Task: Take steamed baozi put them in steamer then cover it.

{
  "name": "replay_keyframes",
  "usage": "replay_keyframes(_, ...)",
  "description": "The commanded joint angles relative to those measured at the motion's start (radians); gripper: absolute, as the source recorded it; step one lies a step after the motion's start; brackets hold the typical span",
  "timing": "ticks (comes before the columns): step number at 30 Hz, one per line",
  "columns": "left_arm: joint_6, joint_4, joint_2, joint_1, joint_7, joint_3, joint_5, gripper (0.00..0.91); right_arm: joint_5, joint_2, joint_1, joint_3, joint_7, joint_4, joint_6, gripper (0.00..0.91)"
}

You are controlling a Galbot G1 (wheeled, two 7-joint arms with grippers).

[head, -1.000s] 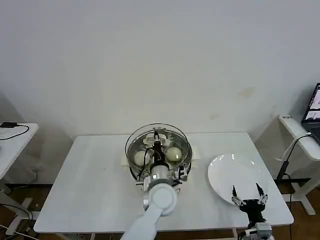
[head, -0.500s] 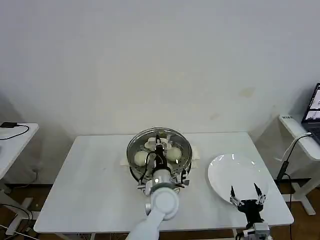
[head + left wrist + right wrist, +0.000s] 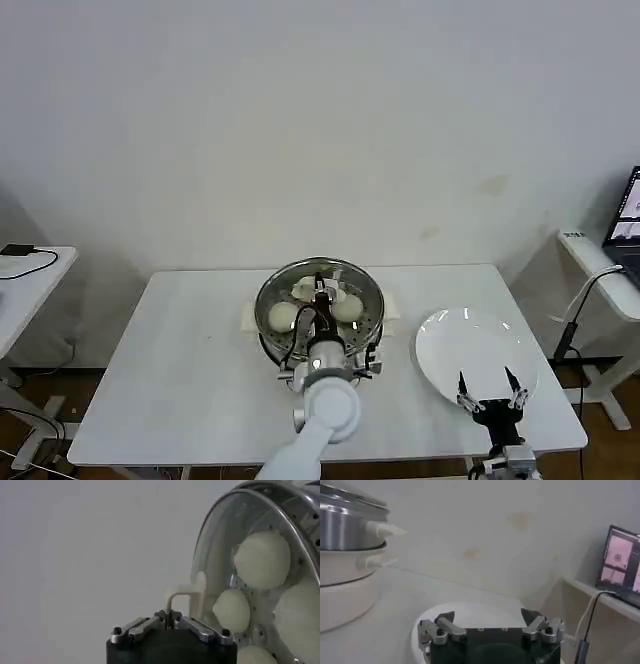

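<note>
**Lid on the pot, my left tool clamped on its handle**

On the white desk (image 3: pixel 180 360), my left tool (image 3: pixel 322 292) reaches from the near edge over the middle of the steamer (image 3: pixel 318 312), which stands at the desk's centre, toward the far side. Its fingers are pinched tight around the pale handle of the cover (image 3: pixel 318 290); in the left wrist view the same closed left tool (image 3: pixel 170 621) grips that handle where it stands off the glass of the cover (image 3: pixel 225 555). The cover sits over the steamer's rim, and through the glass I see the steamed baozi (image 3: pixel 283 316) inside, resting on the perforated tray (image 3: pixel 305 525).

Further right lies a flat white plate (image 3: pixel 475 350), just beside the steamer. My right tool (image 3: pixel 491 388) hangs over the plate's near edge, fingers spread wide, holding nothing; the right wrist view shows the spread right tool (image 3: pixel 490 625) with the steamer (image 3: pixel 345 525) off to its side.
</note>
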Motion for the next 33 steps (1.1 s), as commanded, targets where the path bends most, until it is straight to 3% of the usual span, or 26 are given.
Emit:
replay_keyframes(1, -0.001, 0.003, -0.002, 0.001, -0.002, 0.0, 0.002, 0.0, -0.002, 0.0, 0.001, -0.002, 0.0, -0.001, 0.0, 0.907)
replay_keyframes(30, -0.011, 0.029, -0.003, -0.001, -0.024, -0.016, 0.0, 0.0, -0.01, 0.001, -0.005, -0.012, -0.007, 0.001, 0.007, 0.907)
replay_keyframes(31, -0.011, 0.027, -0.003, 0.001, -0.023, -0.016, 0.0, 0.554, -0.009, 0.001, -0.005, -0.013, -0.006, 0.0, 0.007, 0.907)
replay_keyframes(32, -0.01, 0.027, -0.003, 0.003, -0.023, -0.016, -0.002, 0.907, -0.01, 0.0, -0.005, -0.013, -0.006, -0.001, 0.007, 0.907)
replay_keyframes(33, -0.012, 0.024, -0.003, 0.006, -0.022, -0.015, -0.002, 0.907, -0.01, 0.0, -0.005, -0.013, -0.006, -0.001, 0.007, 0.907)
